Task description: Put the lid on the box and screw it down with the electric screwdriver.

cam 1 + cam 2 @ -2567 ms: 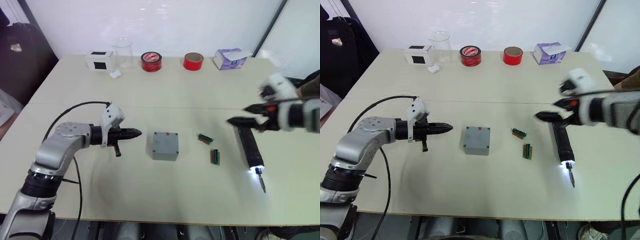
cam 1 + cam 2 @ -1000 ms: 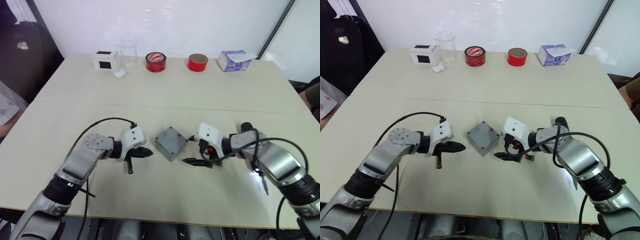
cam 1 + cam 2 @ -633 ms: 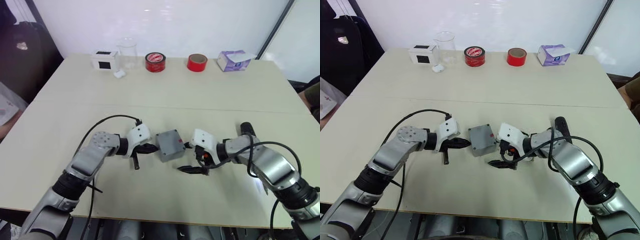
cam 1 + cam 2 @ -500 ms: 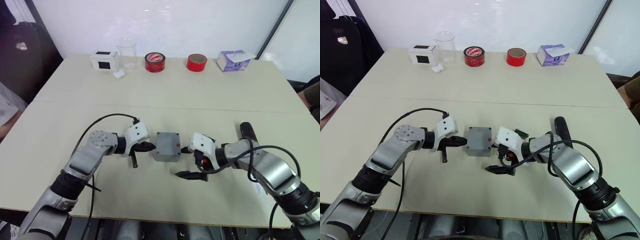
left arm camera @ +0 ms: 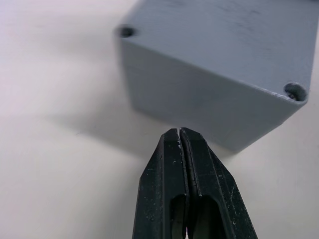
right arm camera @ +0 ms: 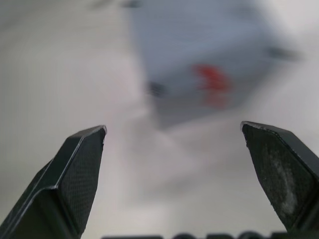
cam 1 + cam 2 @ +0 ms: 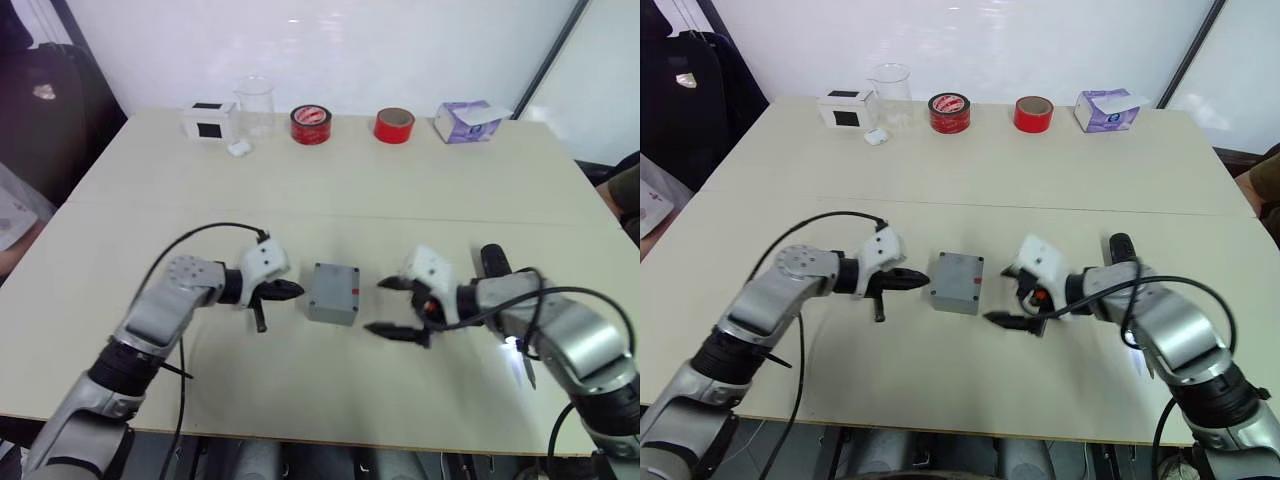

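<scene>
The grey box [image 7: 330,312] sits mid-table with the flat lid [image 7: 334,282] lying on top, screw holes at its corners, and a red mark [image 6: 212,79] on its right side. My left gripper [image 7: 288,290] is shut, its tip just left of the box [image 5: 214,64] and slightly apart from it. My right gripper [image 7: 386,307] is open, a short way right of the box, with nothing between its fingers. The black electric screwdriver [image 7: 494,262] lies on the table behind my right arm, its tip light [image 7: 514,346] glowing.
Along the far edge stand a white box with a black panel [image 7: 209,120], a clear beaker [image 7: 255,100], two red tape rolls [image 7: 311,124] [image 7: 394,124] and a tissue box [image 7: 468,120]. A cable [image 7: 200,238] loops over my left arm.
The box has been turned from a diamond angle to square between the grippers. My right gripper has backed off to the right and my left gripper has eased slightly left.
</scene>
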